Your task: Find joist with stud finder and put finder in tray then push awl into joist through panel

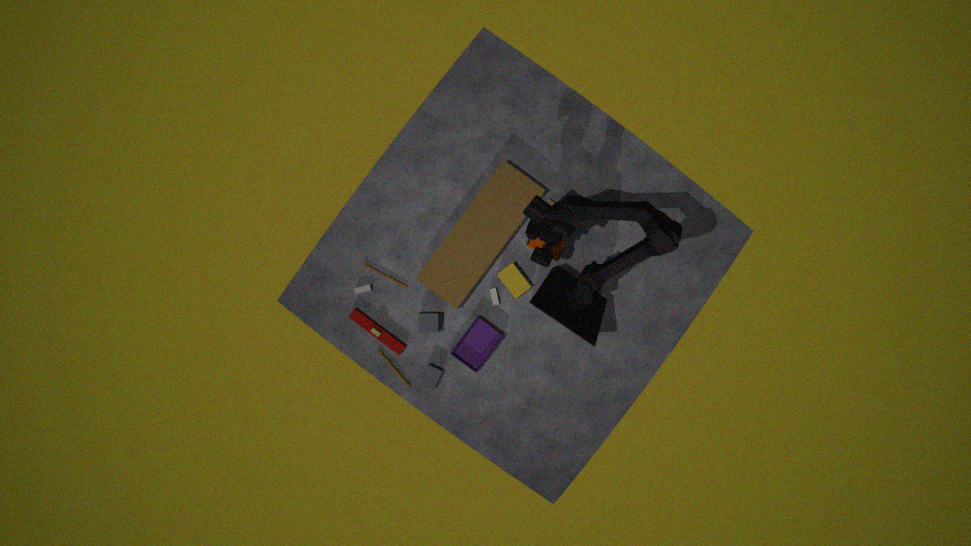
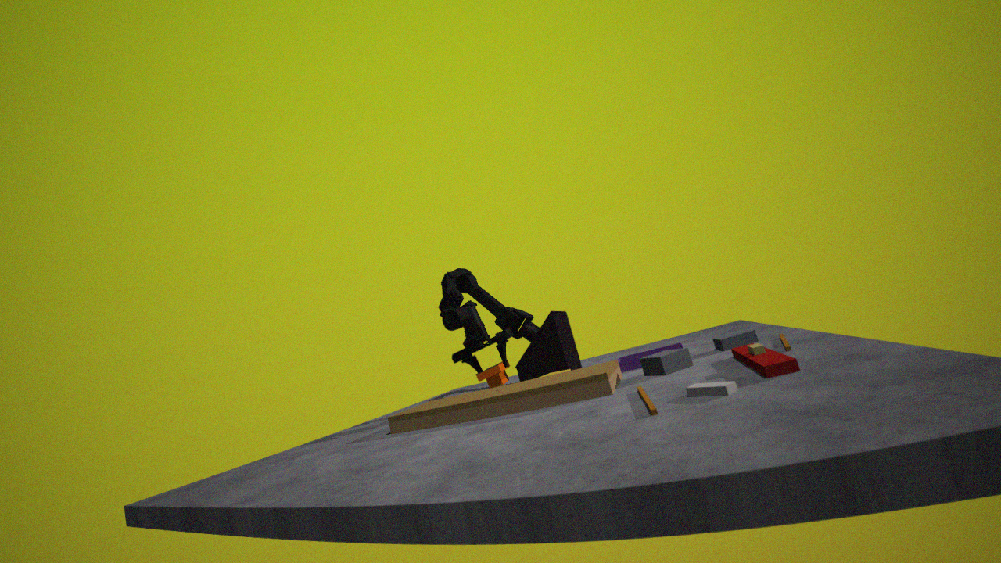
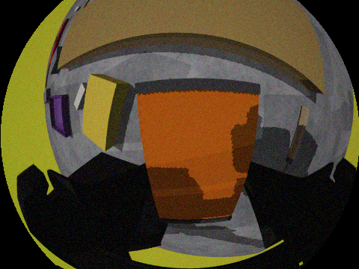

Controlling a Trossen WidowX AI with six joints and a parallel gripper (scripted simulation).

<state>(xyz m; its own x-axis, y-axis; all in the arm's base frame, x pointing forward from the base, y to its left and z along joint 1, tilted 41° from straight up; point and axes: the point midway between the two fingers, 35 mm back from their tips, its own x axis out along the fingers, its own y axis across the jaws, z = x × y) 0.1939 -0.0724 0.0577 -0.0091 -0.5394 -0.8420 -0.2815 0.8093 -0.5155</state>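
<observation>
My gripper (image 1: 546, 246) (image 2: 493, 367) (image 3: 198, 167) is shut on the stud finder (image 1: 536, 242) (image 2: 496, 376) (image 3: 198, 131), an orange block with a dark edge. It is held just above the table, beside the panel's long edge on the robot's side. The tan floor panel (image 1: 479, 233) (image 2: 504, 409) (image 3: 187, 15) lies flat; no joist shows. The purple tray (image 1: 479, 343) (image 2: 629, 360) (image 3: 60, 112) holds nothing that I can see. I cannot clearly identify the awl. A thin tan-ended piece (image 3: 304, 116) lies by the panel's end, partly in shadow.
A yellow block (image 1: 513, 279) (image 3: 99, 112) and a white block (image 1: 494, 296) (image 3: 79, 96) stand between gripper and tray. Grey blocks (image 1: 429, 321) (image 2: 665, 362), a red bar (image 1: 390, 339) (image 2: 769, 361), thin orange sticks (image 1: 385, 274) (image 2: 647, 400) and another white block (image 1: 362, 289) (image 2: 710, 389) lie beyond the panel.
</observation>
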